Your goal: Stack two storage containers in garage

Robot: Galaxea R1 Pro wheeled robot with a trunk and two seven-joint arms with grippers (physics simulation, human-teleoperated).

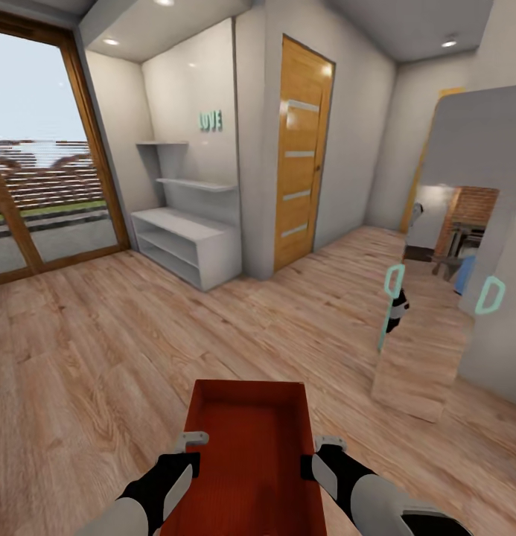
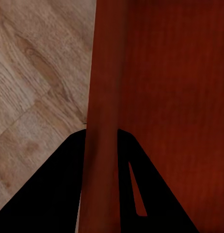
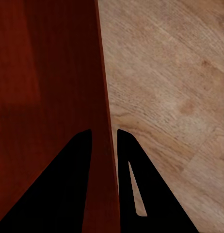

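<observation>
So right now the robot's got one red-orange storage container [image 1: 246, 454] carried low in front of its body, out over the light wood-plank floor [image 1: 101, 350], with one arm on each long side. It looks like the long, shallow one, open top facing up, nothing inside it. The left claw [image 1: 192, 441] is clamped over the left wall of the box, and in the left wrist view you can see the red wall [image 2: 102, 145] running straight down between the two dark fingers [image 2: 54, 194], one inside the box and one outside. Same deal on the other side: the right claw [image 1: 328, 444] is pinching the right wall [image 3: 103, 145], with its fingers [image 3: 58, 194] straddling it and planks showing beyond. Ahead of the robot there's a closed wooden door [image 1: 302, 149] set in a white wall, a low white shelf unit [image 1: 185, 242] in an alcove to its left with little teal letters [image 1: 211, 120] above it, and a big glass sliding door [image 1: 45, 156] on the far left. Off to the right stands a grey panel with teal handles [image 1: 490, 295].
</observation>
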